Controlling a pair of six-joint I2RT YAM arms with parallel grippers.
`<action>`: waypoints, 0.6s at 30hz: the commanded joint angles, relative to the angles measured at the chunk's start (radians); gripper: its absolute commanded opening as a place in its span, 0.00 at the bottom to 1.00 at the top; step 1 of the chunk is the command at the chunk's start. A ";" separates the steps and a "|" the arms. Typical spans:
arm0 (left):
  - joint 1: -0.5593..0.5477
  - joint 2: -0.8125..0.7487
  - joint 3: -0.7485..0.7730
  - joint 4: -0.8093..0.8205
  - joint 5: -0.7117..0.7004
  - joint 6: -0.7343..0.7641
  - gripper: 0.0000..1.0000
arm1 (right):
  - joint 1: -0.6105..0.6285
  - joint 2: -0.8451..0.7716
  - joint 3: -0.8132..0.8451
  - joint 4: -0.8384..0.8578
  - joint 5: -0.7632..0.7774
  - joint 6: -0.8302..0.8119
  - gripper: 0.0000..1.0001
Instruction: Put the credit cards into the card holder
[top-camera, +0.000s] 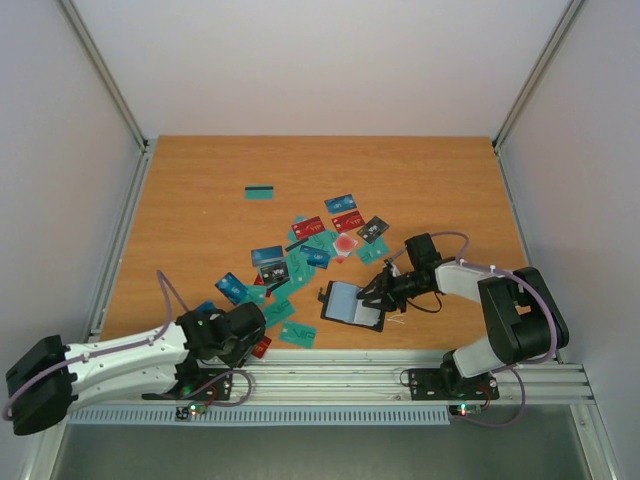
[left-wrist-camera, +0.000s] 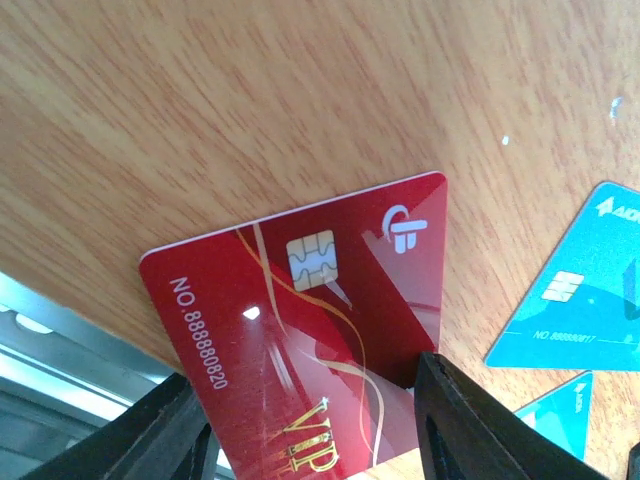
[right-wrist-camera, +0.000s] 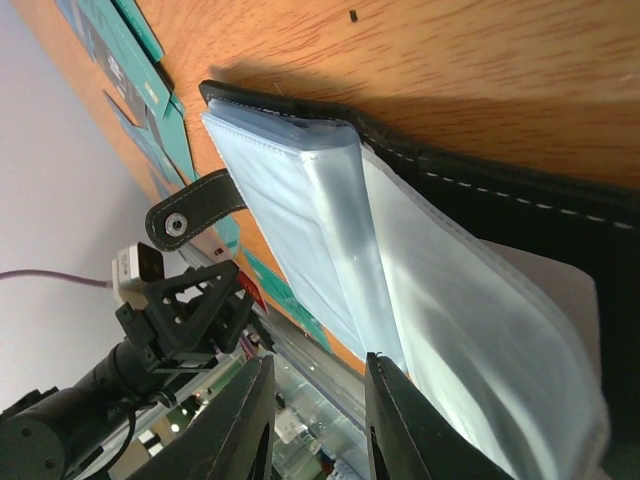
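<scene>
A red credit card (left-wrist-camera: 300, 320) with a chip and gold "VIP" print lies at the table's near edge (top-camera: 262, 347). My left gripper (left-wrist-camera: 305, 375) (top-camera: 250, 335) straddles it, and its black fingers (left-wrist-camera: 455, 420) press against the card's two long edges. The black card holder (top-camera: 352, 303) lies open near the front, its clear plastic sleeves (right-wrist-camera: 330, 230) fanned above the black cover (right-wrist-camera: 520, 200). My right gripper (right-wrist-camera: 315, 420) (top-camera: 378, 292) sits at the holder's right side, partly open. One finger rests against the sleeves and the gap between the fingers is empty.
Several teal, blue, red and dark cards (top-camera: 310, 250) are scattered mid-table, and one teal card (top-camera: 260, 192) lies apart farther back. Teal cards (left-wrist-camera: 580, 300) lie right of the red one. A metal rail (top-camera: 330, 375) runs along the near edge.
</scene>
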 joint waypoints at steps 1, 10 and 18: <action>0.003 -0.023 -0.017 -0.029 -0.028 0.001 0.51 | 0.000 -0.016 -0.018 0.032 0.000 0.021 0.27; 0.004 -0.088 0.027 -0.102 -0.058 0.046 0.37 | 0.000 -0.016 -0.037 0.075 0.000 0.051 0.27; 0.004 -0.103 0.070 -0.140 -0.095 0.092 0.28 | 0.000 -0.014 -0.039 0.100 -0.001 0.068 0.27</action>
